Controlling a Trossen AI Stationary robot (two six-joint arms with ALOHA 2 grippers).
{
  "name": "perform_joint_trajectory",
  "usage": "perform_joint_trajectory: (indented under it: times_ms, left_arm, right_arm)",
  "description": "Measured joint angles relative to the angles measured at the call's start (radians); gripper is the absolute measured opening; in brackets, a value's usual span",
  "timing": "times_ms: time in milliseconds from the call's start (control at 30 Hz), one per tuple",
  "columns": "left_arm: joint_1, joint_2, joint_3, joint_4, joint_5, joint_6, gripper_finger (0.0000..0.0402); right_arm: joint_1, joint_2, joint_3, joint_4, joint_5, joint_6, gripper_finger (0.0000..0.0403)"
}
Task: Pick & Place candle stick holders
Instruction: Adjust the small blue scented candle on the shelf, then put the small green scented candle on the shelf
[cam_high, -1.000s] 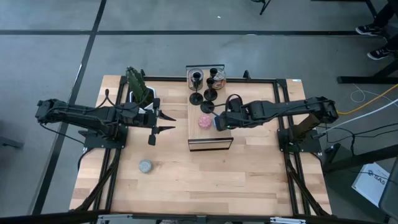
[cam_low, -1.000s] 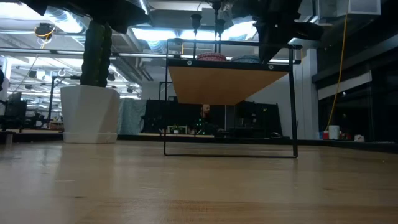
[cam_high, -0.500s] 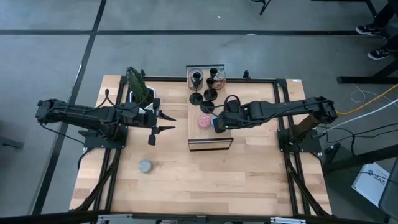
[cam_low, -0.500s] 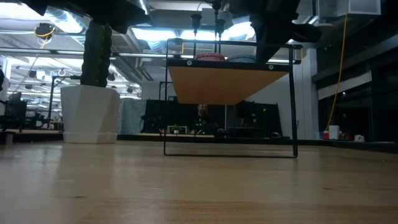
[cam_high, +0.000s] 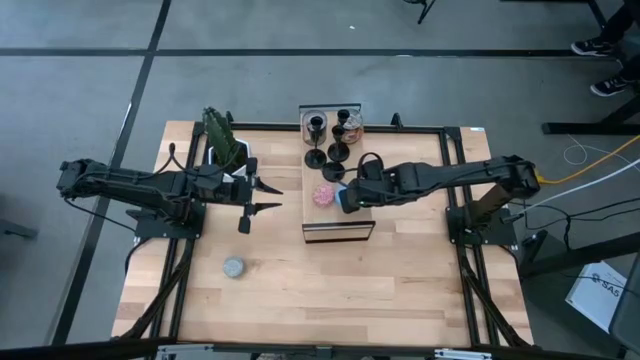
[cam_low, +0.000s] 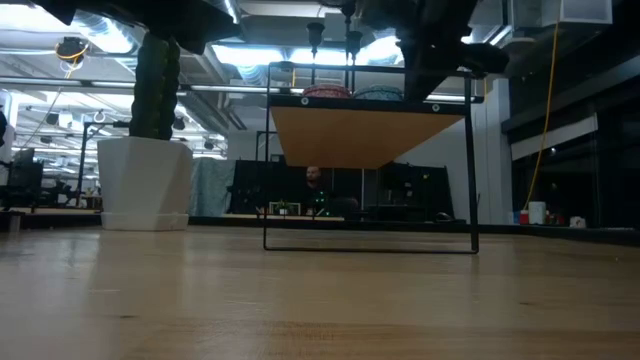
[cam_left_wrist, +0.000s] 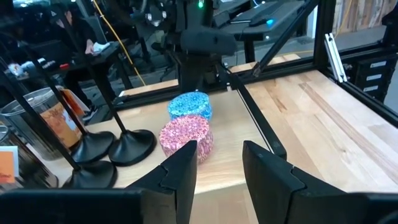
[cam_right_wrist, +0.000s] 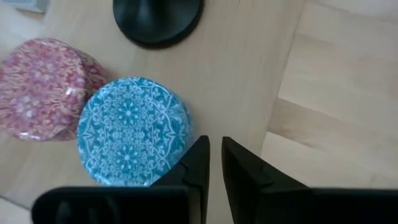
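Grey disc (cam_high: 233, 267): alone on the near part of the worktop (cam_high: 330, 290), well apart from both arms.

Left claw (cam_high: 264, 197): over the worktop beside the raised shelf (cam_high: 338, 232), fingers spread, holding nothing. In its wrist view the two fingers (cam_left_wrist: 181, 174) stand clearly apart.

Raised wooden shelf on a thin black frame: in the low view only its underside and front edge show; its load is mostly cut off.

Right claw (cam_high: 345, 197): over the shelf, just beside the discs. Fingers (cam_right_wrist: 196, 163) are nearly pressed together with a thin gap, pinching nothing.

Blue disc (cam_right_wrist: 132, 131): on the shelf, touching the pink disc (cam_right_wrist: 43, 88). From above the arm hides most of the blue one; only an edge shows beside the pink one (cam_high: 323, 195).

Candle stick holders (cam_high: 336, 138): grouped at the far end of the shelf, past the discs, none gripped. The exact count is hard to make out; stems are cut off in the left wrist view, bases (cam_left_wrist: 112, 148) visible.

Metal tin (cam_left_wrist: 38, 124): beside the holders, partly hidden by their stems.

Potted plant (cam_high: 225, 140): far left of the worktop.
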Motion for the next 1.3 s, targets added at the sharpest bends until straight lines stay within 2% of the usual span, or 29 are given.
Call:
perform_joint_trajectory:
  times_ms: [200,300,367,533,633,800,967,1033,1200,1300]
  left_arm:
    - [0.0,0.0,0.0,-0.001,0.0,0.0,0.0122]
    - [0.0,0.0,0.0,0.0,0.0,0.0,0.0125]
    - [0.0,0.0,0.0,-0.001,0.0,0.0,0.0125]
    - [0.0,0.0,0.0,-0.001,0.0,0.0,0.0122]
    - [0.0,0.0,0.0,-0.001,0.0,0.0,0.0124]
    - [0.0,0.0,0.0,0.0,0.0,0.0,0.0123]
    - [0.0,0.0,0.0,0.0,0.0,0.0,0.0123]
    - [0.0,0.0,0.0,0.0,0.0,0.0,0.0125]
    - [0.0,0.0,0.0,0.0,0.0,0.0,0.0123]
    - [0.0,0.0,0.0,0.0,0.0,0.0,0.0123]
  right_arm:
    - [0.029,-0.059,0.0,-0.026,0.015,-0.083,0.0045]
    - [0.042,-0.093,0.0,-0.026,0.017,-0.218,0.0045]
    - [0.047,-0.104,0.0,-0.015,0.018,-0.375,0.0045]
    - [0.048,-0.113,0.0,0.109,0.012,-0.918,0.0045]
    - [0.048,-0.113,0.0,0.187,-0.025,-1.092,0.0045]
    - [0.048,-0.113,0.0,0.306,-0.094,-1.142,0.0045]
    - [0.048,-0.113,0.0,0.37,-0.1,-1.154,0.0045]
    - [0.048,-0.113,0.0,0.344,-0.103,-1.141,0.0045]
    - [0.04,-0.12,0.0,0.226,-0.299,-1.177,0.0045]
    - [0.038,-0.14,-0.003,0.156,-0.346,-1.16,0.0045]
